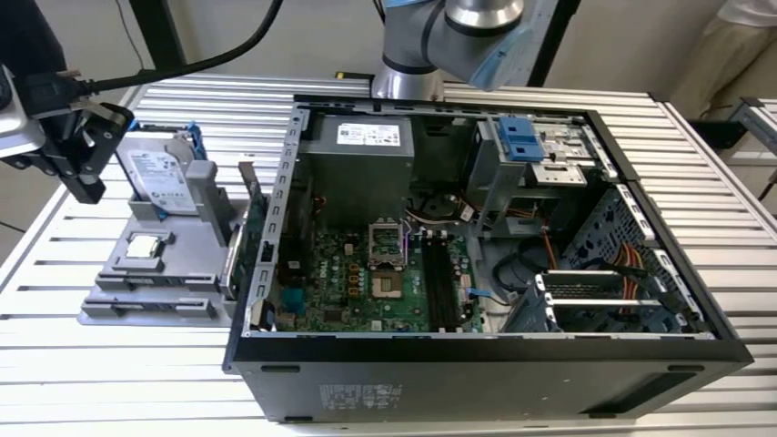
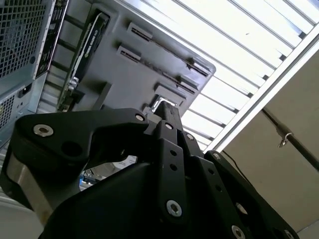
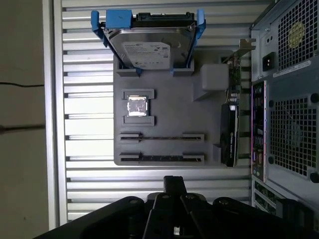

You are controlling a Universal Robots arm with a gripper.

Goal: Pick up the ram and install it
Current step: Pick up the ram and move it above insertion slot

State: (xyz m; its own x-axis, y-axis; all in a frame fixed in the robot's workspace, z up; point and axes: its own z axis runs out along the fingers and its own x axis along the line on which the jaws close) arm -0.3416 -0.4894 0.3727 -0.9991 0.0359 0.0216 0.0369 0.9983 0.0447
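End effector [image 1: 85, 187] hangs over the worktop [image 1: 73, 364], nr the grey parts tray [image 1: 170, 273]. Fingers [image 3: 174, 181] pressed together — nothing btwn them.

Bright, even overhead light.
Table slats [image 2: 239, 50] blow out w/ glare in second wrist view; case [image 1: 486, 360] interior shaded in exterior view; soft shadows.

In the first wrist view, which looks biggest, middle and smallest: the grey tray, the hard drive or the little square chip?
Largest: grey tray.
Middle: hard drive, held at one end of the tray.
Smallest: square chip, by a lot.
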